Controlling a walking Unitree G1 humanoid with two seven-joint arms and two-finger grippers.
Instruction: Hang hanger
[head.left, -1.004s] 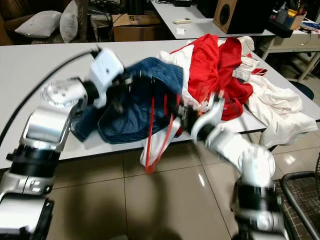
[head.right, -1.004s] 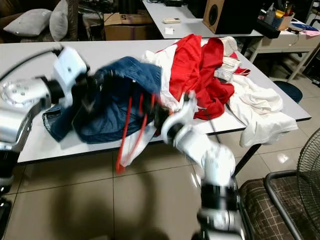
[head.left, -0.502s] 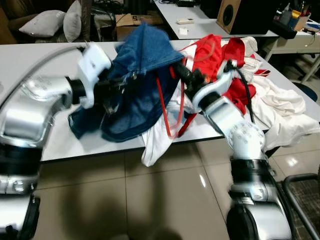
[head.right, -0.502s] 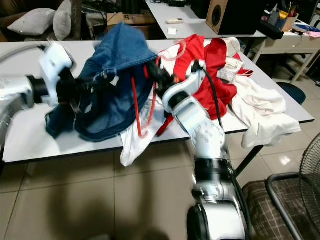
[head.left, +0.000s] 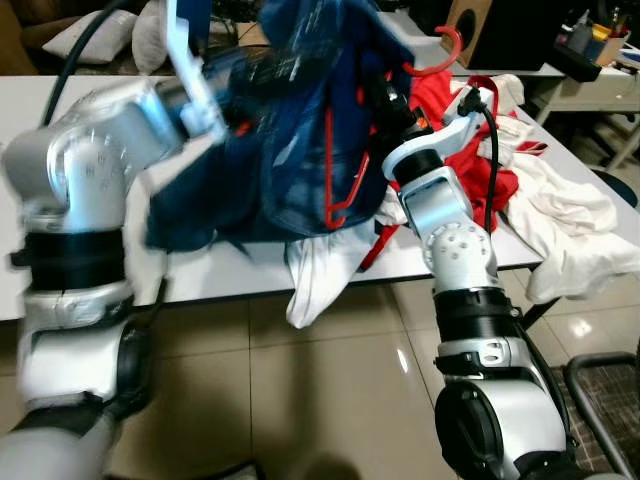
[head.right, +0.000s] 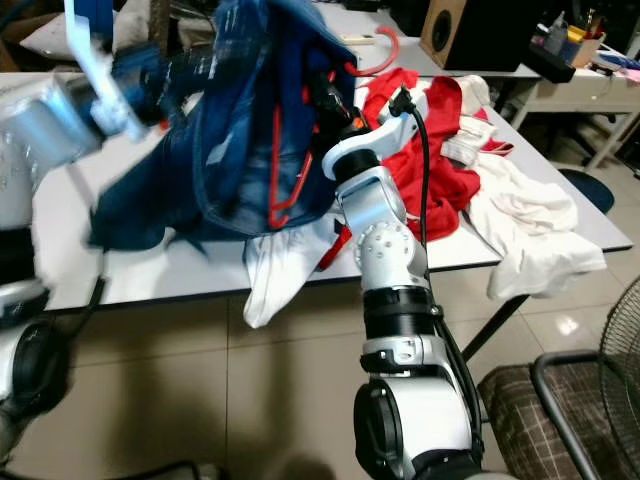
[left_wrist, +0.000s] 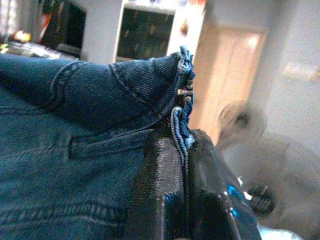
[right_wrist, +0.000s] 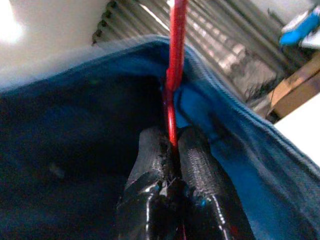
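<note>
**Jeans and red hanger lifted off the table**

The right gripper (right_wrist: 172, 150) is clamped tight on the red hanger (right_wrist: 173, 75), its 2 black fingers pinched against the thin red bar just below the denim edge. The left gripper (left_wrist: 182, 150) is closed on a fold of the blue jeans (head.left: 290, 130), with stitched waistband fabric squeezed between its fingers.

In the left eye view, the jeans hang in the upper centre of the frame, held up by the grippers. The hanger's hook pokes up at the upper right of centre, and its lower red frame shows in front of the denim near the middle. Half a second ago the bundle sat lower, close to the table (head.left: 60, 110); now both arms have raised it well above the surface, and the left arm is blurred.

Behind, right of centre, a red garment (head.left: 470, 150) and white clothes (head.left: 570, 230) lie heaped on the table, with 1 white piece drooping over the near edge.

The jeans are not yet mounted, so working the hanger into them likely comes next. No rail is visible.
</note>
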